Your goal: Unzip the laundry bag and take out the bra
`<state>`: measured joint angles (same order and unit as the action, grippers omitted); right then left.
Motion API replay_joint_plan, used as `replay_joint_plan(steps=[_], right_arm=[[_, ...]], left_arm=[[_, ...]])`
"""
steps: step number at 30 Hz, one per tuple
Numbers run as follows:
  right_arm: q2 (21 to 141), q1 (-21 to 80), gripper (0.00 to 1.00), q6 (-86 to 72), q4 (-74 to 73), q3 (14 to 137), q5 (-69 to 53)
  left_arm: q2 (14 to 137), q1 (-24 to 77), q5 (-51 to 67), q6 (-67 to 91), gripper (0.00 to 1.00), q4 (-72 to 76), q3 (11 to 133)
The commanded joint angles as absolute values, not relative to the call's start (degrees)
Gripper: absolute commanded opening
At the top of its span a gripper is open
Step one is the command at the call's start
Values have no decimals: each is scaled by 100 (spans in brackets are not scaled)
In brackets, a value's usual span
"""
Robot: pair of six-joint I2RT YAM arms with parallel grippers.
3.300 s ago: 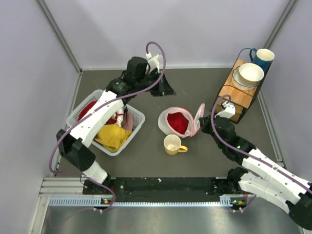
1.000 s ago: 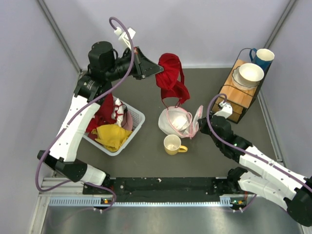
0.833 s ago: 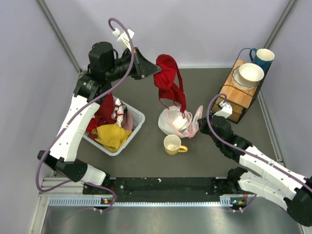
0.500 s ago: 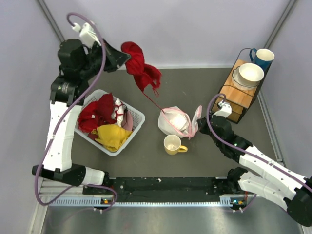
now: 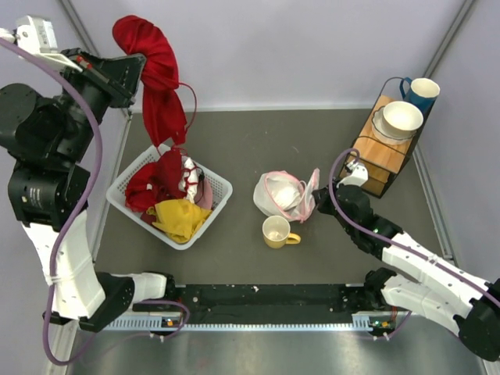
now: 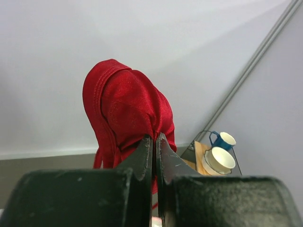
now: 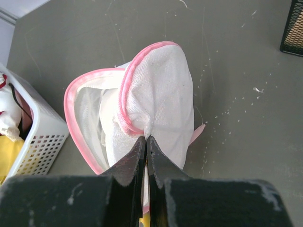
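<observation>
The laundry bag (image 5: 283, 195), white mesh with pink zipper trim, lies open at mid-table. My right gripper (image 5: 320, 192) is shut on its raised flap; in the right wrist view the closed tips (image 7: 146, 137) pinch the mesh of the laundry bag (image 7: 161, 94). The bra (image 5: 160, 86) is red, with rounded cups and thin straps. It hangs high at the back left from my left gripper (image 5: 139, 66), clear of the bag and above the basket. In the left wrist view the left gripper (image 6: 154, 137) is shut on the bra (image 6: 128, 109).
A white slatted basket (image 5: 223, 187) at the left holds red and yellow clothes. A yellow mug (image 5: 275, 232) stands just in front of the bag. A wooden rack (image 5: 375, 152) at the back right carries a white bowl (image 5: 402, 117) and a blue mug (image 5: 422, 92).
My left arm has risen and swung far left with the bra. Its strap has come free of the bag, and it now hangs over the basket. The right arm has stayed put.
</observation>
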<state>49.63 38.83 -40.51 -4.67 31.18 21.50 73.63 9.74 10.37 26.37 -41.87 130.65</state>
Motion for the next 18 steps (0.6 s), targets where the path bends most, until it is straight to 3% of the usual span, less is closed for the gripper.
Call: replay_joint_plan(steps=[1, 18], right_arm=[[4957, 3841, 0, -4060, -35, 3305, 2013], [4851, 3832, 0, -4096, -44, 3191, 1951]], left_arm=[[7383, 932, 476, 2251, 0, -4394, 13316], [7330, 484, 369, 2118, 0, -4518, 12331]])
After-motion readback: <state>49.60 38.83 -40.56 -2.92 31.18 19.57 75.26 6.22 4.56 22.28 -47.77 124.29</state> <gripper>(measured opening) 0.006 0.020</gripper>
